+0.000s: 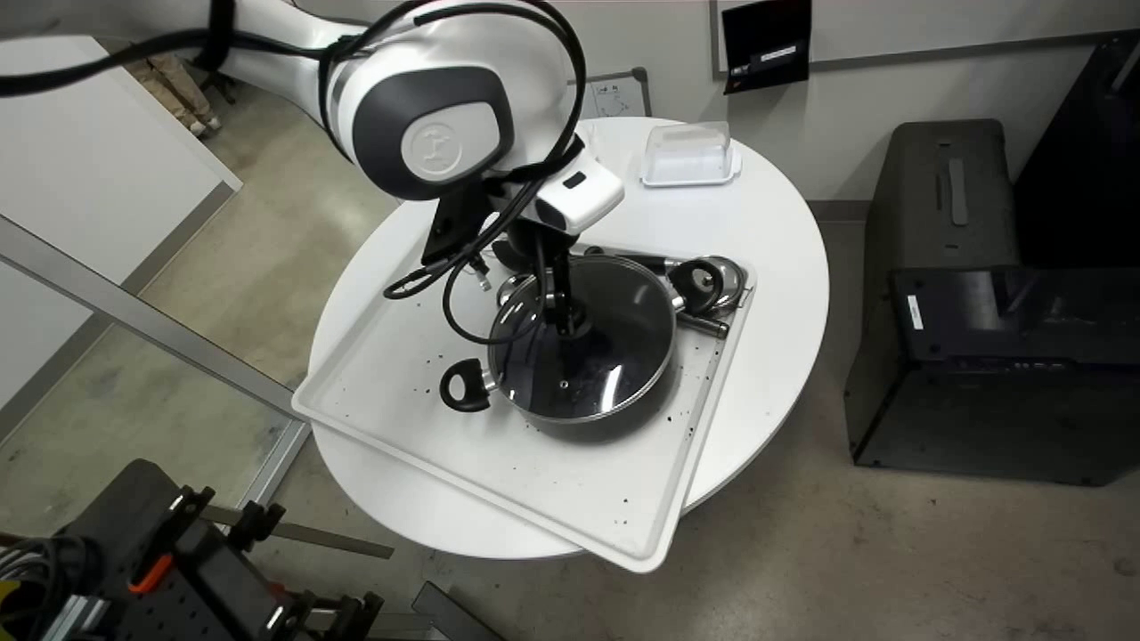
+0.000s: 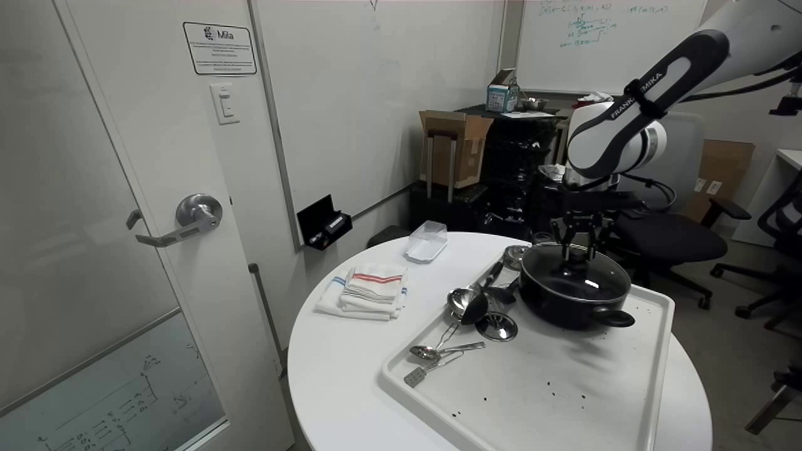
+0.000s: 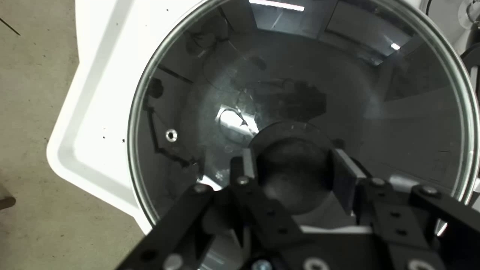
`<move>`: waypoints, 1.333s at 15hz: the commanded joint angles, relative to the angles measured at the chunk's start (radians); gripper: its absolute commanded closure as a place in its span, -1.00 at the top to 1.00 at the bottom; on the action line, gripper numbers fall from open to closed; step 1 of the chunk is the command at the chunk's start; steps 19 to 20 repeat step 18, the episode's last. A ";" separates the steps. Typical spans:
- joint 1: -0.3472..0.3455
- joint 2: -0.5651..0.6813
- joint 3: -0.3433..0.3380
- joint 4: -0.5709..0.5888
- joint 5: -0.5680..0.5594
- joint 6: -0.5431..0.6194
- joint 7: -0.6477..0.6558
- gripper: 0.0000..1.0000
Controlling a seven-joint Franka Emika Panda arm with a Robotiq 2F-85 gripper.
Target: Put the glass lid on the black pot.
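The glass lid (image 3: 300, 67), clear with a metal rim and a dark centre knob (image 3: 294, 187), lies over the black pot (image 2: 557, 311). Its edge appears level and lined up with the pot's rim in both exterior views; any small gap there is too fine to see. My gripper (image 3: 295, 169) points down at the lid's centre, its two pads pressed against opposite sides of the knob. From above, the lid (image 1: 623, 329) covers the pot's opening, and two pot handles stick out. The pot's inside shows only dimly through the glass.
Pot and utensils share a white tray (image 2: 520, 401) on a round white table (image 1: 775, 267). Ladles (image 2: 463, 300) and small metal tools (image 2: 432, 354) lie beside the pot. Folded towels (image 2: 369, 291) and a clear butter dish (image 1: 688, 156) stand off the tray.
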 commanded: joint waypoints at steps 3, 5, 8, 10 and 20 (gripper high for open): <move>-0.036 -0.039 0.046 -0.028 0.052 0.010 -0.050 -0.50; -0.049 -0.034 0.057 -0.026 0.066 0.006 -0.061 -0.50; -0.062 -0.036 0.066 -0.028 0.086 0.004 -0.077 0.50; -0.065 -0.044 0.070 -0.034 0.101 0.007 -0.089 0.65; -0.058 -0.090 0.078 -0.041 0.118 0.008 -0.120 1.00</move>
